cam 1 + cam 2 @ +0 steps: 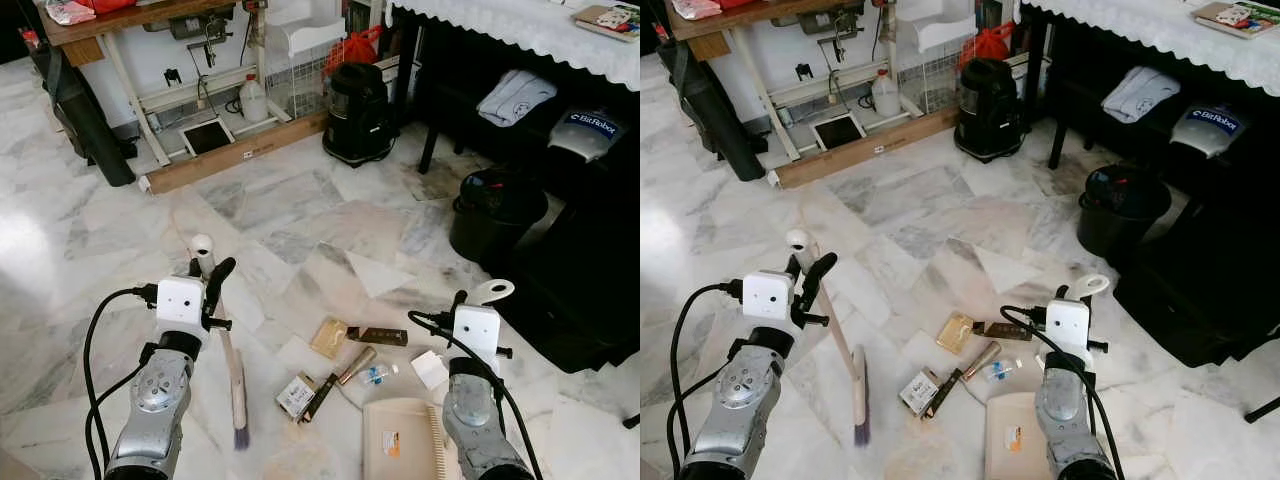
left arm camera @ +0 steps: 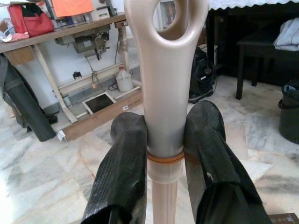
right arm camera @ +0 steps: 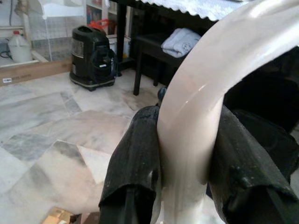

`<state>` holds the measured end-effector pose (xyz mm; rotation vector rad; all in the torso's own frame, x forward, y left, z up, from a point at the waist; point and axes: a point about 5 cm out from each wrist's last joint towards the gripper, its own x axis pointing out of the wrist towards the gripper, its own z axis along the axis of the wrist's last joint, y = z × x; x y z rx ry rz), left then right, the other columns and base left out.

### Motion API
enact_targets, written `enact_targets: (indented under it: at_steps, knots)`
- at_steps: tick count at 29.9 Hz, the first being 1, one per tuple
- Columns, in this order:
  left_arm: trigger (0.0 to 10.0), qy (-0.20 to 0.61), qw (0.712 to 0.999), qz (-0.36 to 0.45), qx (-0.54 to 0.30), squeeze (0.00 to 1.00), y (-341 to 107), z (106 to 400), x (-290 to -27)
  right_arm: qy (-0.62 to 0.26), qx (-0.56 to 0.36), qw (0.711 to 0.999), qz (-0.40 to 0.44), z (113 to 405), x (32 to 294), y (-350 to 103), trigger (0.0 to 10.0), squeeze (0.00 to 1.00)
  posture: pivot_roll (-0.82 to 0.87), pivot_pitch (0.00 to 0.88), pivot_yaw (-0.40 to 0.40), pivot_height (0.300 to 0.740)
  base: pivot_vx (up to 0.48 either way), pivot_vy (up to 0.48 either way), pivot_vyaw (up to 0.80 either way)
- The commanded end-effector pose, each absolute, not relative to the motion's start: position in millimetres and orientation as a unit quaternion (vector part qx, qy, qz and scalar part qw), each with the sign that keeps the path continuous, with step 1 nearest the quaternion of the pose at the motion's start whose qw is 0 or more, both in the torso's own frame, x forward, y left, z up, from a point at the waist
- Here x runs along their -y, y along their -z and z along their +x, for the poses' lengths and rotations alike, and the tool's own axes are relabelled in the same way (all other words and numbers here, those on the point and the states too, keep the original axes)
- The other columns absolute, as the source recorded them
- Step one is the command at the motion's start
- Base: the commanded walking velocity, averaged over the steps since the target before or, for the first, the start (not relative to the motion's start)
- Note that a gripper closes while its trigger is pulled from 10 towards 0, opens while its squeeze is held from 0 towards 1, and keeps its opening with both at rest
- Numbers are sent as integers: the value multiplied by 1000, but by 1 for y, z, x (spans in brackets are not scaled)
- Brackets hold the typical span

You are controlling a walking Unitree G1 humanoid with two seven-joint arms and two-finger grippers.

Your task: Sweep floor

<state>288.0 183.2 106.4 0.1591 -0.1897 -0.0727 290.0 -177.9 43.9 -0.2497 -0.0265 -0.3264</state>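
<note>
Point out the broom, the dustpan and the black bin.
broom (image 1: 238, 385), left eye view, on the lower shaft near the bristles.
dustpan (image 1: 398, 440), left eye view, on its flat tray.
black bin (image 1: 495, 212), left eye view, on its side wall.

The two eye views look forward and steeply down from the head onto the marble floor (image 1: 300, 220), the right eye's picture slightly offset from the left's; both take in the same litter, both arms and the black vacuum cleaner (image 1: 358, 112). Each wrist view sits very close behind its own fingers (image 2: 122, 168), looking low along them across the floor. The left wrist view shares the sewing desk (image 2: 56, 35) with the eye views, the right wrist view the vacuum cleaner.
</note>
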Motion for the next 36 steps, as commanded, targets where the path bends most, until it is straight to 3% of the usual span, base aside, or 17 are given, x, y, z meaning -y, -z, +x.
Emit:
enact_targets:
  at_steps: [1,26,36]
  knots:
    - [10000,34,990,80,109,0,-113,288,-188,151,23,980,-126,294,171,-47,10000,0,112,118,63,740,0,0,0]
    - [10000,53,990,68,113,0,-115,288,-185,148,36,980,-128,306,167,-54,10000,0,132,122,72,740,0,0,0]
    - [10000,94,992,25,80,0,-107,286,-179,135,11,982,-130,300,163,-42,10000,0,134,122,71,740,0,0,0]
